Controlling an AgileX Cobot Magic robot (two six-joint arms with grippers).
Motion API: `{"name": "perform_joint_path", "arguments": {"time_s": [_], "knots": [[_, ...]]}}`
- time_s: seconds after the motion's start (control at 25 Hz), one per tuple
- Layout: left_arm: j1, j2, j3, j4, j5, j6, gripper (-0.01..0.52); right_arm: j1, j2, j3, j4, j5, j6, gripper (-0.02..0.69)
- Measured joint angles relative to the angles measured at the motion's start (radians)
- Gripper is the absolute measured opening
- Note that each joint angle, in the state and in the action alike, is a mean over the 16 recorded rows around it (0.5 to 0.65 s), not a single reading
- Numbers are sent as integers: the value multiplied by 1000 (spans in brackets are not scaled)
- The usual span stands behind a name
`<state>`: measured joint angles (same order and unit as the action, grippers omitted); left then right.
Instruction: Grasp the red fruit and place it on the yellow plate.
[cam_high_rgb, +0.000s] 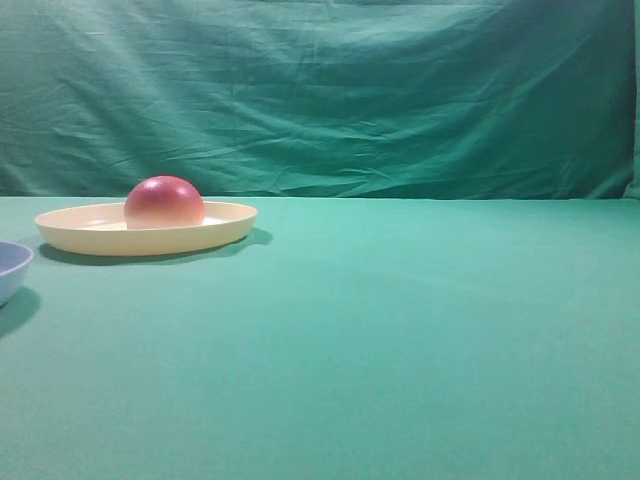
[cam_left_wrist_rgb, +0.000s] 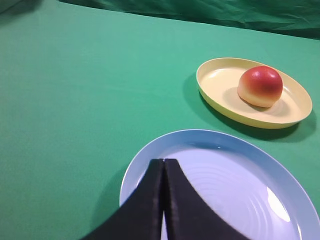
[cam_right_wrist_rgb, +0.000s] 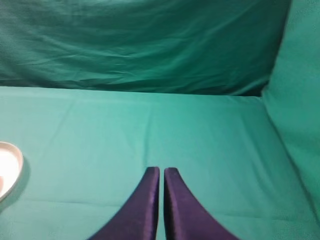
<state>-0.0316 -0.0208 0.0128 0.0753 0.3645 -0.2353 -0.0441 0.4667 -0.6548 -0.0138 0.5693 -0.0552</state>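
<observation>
The red fruit (cam_high_rgb: 164, 203) rests inside the yellow plate (cam_high_rgb: 225, 225) at the left of the table; in the left wrist view the red fruit (cam_left_wrist_rgb: 260, 86) sits toward the far side of the yellow plate (cam_left_wrist_rgb: 212, 85). My left gripper (cam_left_wrist_rgb: 164, 161) is shut and empty, hovering over a light blue dish, well short of the plate. My right gripper (cam_right_wrist_rgb: 161, 170) is shut with nothing in it, above bare green cloth; a sliver of the yellow plate (cam_right_wrist_rgb: 10, 167) shows at its far left. Neither gripper appears in the exterior high view.
A light blue dish (cam_left_wrist_rgb: 250, 165) lies under the left gripper, and its edge (cam_high_rgb: 12, 265) shows at the left border of the high view. A green cloth backdrop (cam_high_rgb: 320, 90) rises behind the table and along the right side (cam_right_wrist_rgb: 300, 100).
</observation>
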Motion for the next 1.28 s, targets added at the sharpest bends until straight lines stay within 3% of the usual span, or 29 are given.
{"name": "perform_joint_path", "arguments": {"time_s": [0.56,1.28], "knots": [[0,0,0,0,0,0,0,-28,-398,430,-76,-92,-6,0],[0,0,0,0,0,0,0,-28,-477,673,-78,-167,6,0]]}}
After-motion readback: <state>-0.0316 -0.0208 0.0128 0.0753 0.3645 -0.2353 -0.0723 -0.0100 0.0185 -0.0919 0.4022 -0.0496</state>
